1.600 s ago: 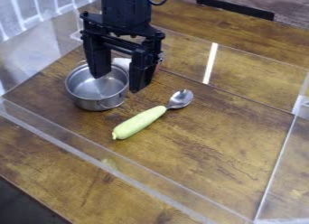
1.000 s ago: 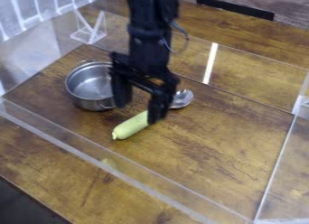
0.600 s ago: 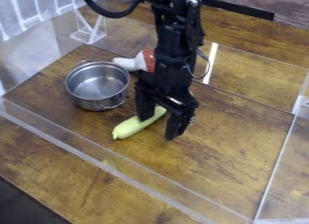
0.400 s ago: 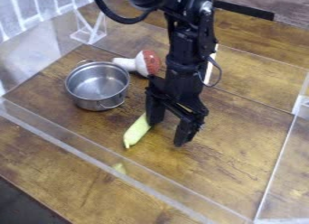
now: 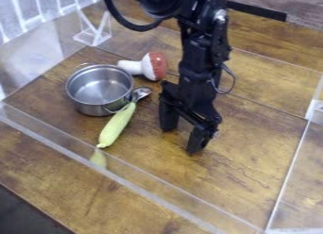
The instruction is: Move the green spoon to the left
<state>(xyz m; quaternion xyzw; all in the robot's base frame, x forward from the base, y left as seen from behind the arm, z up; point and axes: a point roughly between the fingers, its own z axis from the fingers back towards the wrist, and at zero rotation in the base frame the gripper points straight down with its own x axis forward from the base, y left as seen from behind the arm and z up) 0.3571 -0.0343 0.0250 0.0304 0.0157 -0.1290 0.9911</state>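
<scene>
**Gripper open on the table, green spoon lying apart beside the pot**

We find the black gripper [image 5: 186,131] pointing straight down, low over the wooden table [image 5: 252,172], with its fingers [image 5: 198,139] spread apart and nothing between them. The fingertips are at or just above the table surface; we cannot tell whether they touch it. The dark arm rises from the gripper toward the top of the view.

We locate the green spoon [image 5: 117,124] to the left of the gripper in the camera view, clear of it and not held. It lies flat on the table, tilted on a diagonal: the yellow-green handle runs toward the near left, and the small silver bowl [image 5: 140,94] points up and to the right. The bowl end lies just beside the rim of the steel pot [image 5: 101,89]; we cannot confirm contact.

The pot stands upright on the table, left of the arm. Behind it, near the arm, we note a toy mushroom with a white stem and a red round cap [image 5: 145,64], lying on the table.

A clear plastic barrier [image 5: 151,186] runs along the near edge of the table, and a second clear panel stands on the right side.
</scene>
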